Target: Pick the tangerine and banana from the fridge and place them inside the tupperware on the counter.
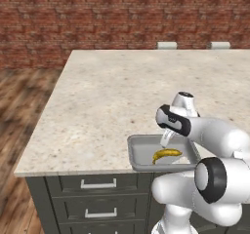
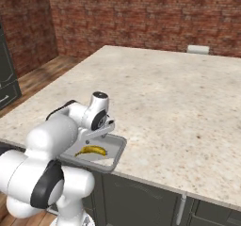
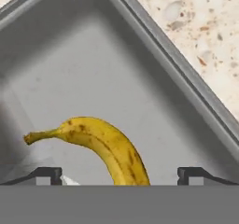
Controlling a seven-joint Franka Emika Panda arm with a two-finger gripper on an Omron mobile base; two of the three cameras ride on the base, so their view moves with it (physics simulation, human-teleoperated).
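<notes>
Hand view gives you the clearest look: the small curved yellow banana (image 3: 105, 146) with brown speckles lies flat on the floor of the shallow rectangular grey tupperware (image 3: 70, 64), its stem end pointing to that picture's left and its other end running under the lower edge between the two dark fingertips (image 3: 46, 174). Those tips stand far apart, one on each side of the fruit, and neither touches it, so you can take the two-finger gripper (image 3: 119, 175) as spread wide with nothing in it.

From the left base view you see the tupperware (image 1: 139, 152) sitting on the large beige speckled stone counter (image 1: 112, 96) right at its near edge, above the dark grey drawers (image 1: 97, 194) with silver handles. The banana (image 1: 166, 154) rests inside the tray, toward its right half, and the gripper (image 1: 165, 139) hangs just above it, pointing down into the container.

From the right base view you find the same tray (image 2: 115, 157) at the counter's (image 2: 179, 98) near edge, with the banana (image 2: 92, 150) lying lengthwise on its floor and the white arm's hand (image 2: 96, 133) directly over it. Behind the counter you have a red brick wall (image 2: 141, 13), and a wooden floor (image 1: 19, 106) runs along the counter's left side.
</notes>
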